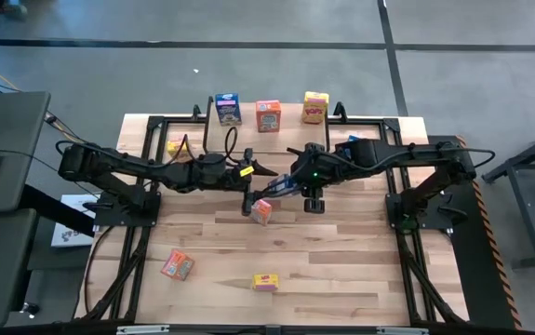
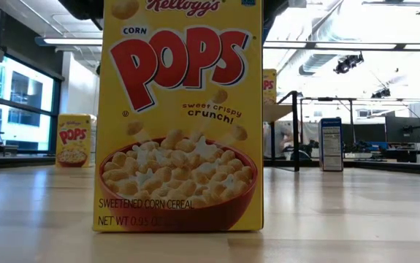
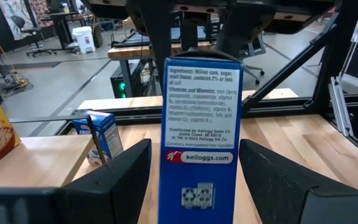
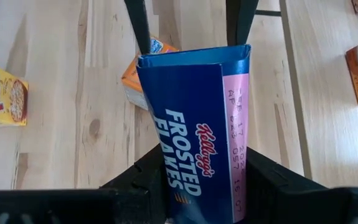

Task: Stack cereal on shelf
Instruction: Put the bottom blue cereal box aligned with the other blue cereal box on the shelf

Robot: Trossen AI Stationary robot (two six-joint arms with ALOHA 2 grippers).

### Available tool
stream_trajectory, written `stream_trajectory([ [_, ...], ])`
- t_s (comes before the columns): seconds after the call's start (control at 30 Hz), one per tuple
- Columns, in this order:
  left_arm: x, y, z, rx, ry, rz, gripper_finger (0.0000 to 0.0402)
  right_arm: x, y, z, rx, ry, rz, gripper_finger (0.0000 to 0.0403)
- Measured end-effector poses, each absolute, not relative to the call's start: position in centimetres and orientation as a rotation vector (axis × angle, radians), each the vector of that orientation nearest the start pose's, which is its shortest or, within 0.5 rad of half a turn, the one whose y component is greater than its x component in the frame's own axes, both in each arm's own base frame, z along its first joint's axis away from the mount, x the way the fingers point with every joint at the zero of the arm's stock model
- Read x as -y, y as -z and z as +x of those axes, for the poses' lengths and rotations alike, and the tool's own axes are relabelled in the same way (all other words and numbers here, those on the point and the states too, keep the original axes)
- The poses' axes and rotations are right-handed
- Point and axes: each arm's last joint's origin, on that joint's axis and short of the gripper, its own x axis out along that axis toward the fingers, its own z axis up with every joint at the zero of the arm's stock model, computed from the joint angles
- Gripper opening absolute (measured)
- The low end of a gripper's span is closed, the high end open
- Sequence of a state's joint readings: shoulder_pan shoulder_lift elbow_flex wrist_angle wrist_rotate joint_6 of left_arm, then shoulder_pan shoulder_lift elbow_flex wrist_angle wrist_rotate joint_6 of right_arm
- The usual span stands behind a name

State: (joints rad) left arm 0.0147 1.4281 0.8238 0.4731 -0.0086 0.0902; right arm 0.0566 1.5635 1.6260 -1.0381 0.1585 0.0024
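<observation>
Above the table's middle, my right gripper point(image 4: 203, 186) is shut on a blue Frosted Flakes cereal box point(image 1: 281, 186). My left gripper point(image 3: 194, 180) is open and faces it. Its fingers point(image 3: 126, 174) stand on either side of the box's free end point(image 3: 197, 112), with a strip of table showing between one finger and the box. On the shelf point(image 1: 290, 126) at the far edge stand a blue box point(image 1: 228, 109), an orange box point(image 1: 268, 115) and a yellow box point(image 1: 315, 107). An orange box point(image 1: 262, 211) lies on the table below the grippers. My right gripper pinches the blue box's upper end between its two fingers. The fingers come from the table's right, slanting down. The box is lifted clear of the table, and its free end point(image 4: 194, 59) reaches toward my left gripper.
Loose boxes lie on the table: an orange one point(image 1: 178, 265) and a yellow one point(image 1: 265, 281) toward the near edge, a yellow one point(image 1: 176, 146) and a blue one point(image 1: 349, 144) beside the shelf. In the low view a yellow Corn Pops box point(image 2: 179, 117) fills the foreground.
</observation>
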Motion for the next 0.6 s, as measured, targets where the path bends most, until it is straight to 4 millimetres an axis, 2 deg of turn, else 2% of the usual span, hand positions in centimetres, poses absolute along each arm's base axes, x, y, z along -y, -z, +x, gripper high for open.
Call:
stream_trajectory([
  [0.27,-0.67,-26.22,31.39,-0.134,-0.026,0.059,0.0239,-1.32,-36.32,31.26,-0.97,0.093,-0.103,0.0135],
  [0.6,-0.69,-26.3,31.41,-0.127,-0.033,0.056,0.0285,-1.32,-36.29,31.24,-0.974,0.093,-0.101,0.0135],
])
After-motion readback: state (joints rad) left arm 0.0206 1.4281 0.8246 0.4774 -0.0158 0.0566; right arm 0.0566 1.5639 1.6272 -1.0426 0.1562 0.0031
